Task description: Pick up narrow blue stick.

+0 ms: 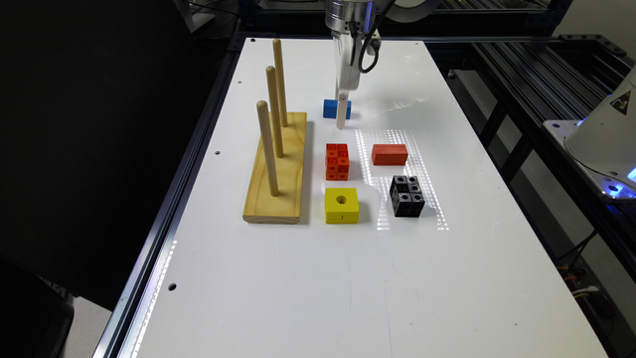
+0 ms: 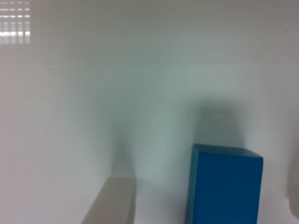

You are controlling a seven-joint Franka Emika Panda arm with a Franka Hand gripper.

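Note:
The narrow blue stick (image 1: 332,109) lies flat on the white table (image 1: 318,278), behind the orange cube block. My gripper (image 1: 342,118) reaches straight down to table height around it, and one pale finger crosses in front of the stick. In the wrist view the blue stick (image 2: 226,186) stands between the two fingers (image 2: 114,203). It is apart from that finger and close to the other one at the frame's edge. The gripper (image 2: 205,198) is open and nothing is clamped.
A wooden base with three upright pegs (image 1: 276,166) stands at the exterior view's left. In front of the stick sit an orange studded block (image 1: 337,161), a plain red block (image 1: 389,154), a yellow block with a hole (image 1: 342,205) and a black studded block (image 1: 407,196).

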